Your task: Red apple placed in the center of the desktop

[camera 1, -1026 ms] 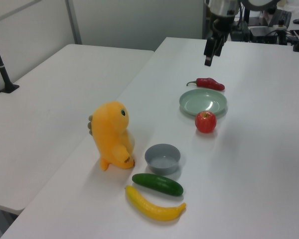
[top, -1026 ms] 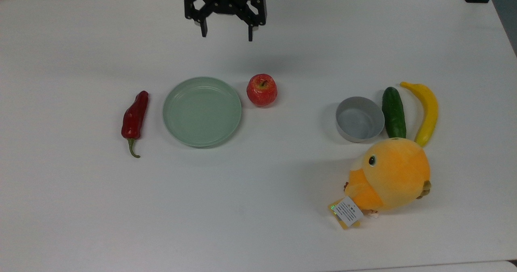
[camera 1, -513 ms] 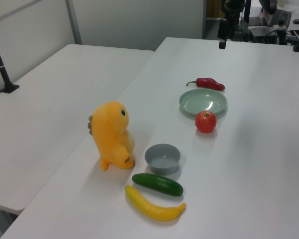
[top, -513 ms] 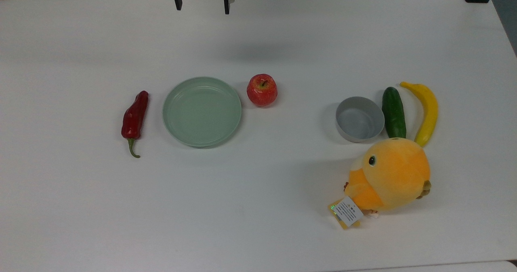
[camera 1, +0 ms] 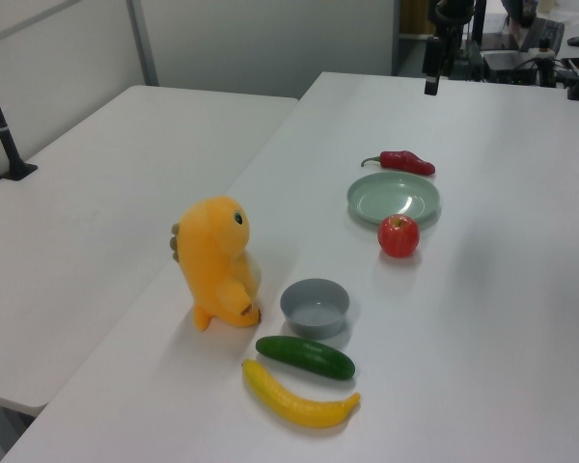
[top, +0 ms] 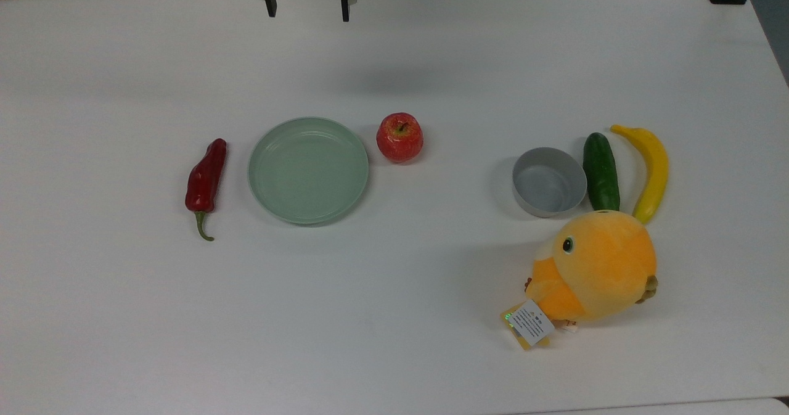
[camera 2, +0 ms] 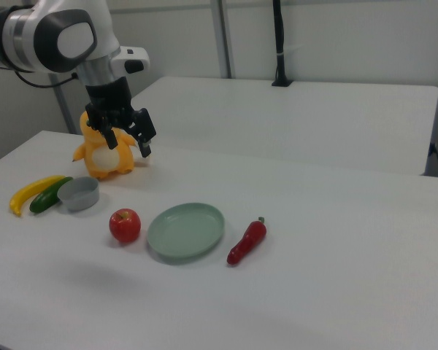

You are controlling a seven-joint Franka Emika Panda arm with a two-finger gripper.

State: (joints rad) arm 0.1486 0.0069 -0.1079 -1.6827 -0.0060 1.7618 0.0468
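The red apple (top: 400, 137) stands on the white desk (top: 394, 353), just beside the green plate (top: 308, 169) on the top view's right. The pincer (top: 307, 5) hangs high near the far edge, its 2 fingers spread apart and empty.

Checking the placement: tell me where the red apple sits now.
In the top view, the red apple rests on the desktop just right of the pale green plate.

The red apple (top: 400, 137) (camera 1: 398, 235) (camera 2: 125, 224) sits upright, stem up, red with yellowish speckles. It rests on the white desktop (top: 394, 316) (camera 1: 502, 318) (camera 2: 321, 292), near the middle.
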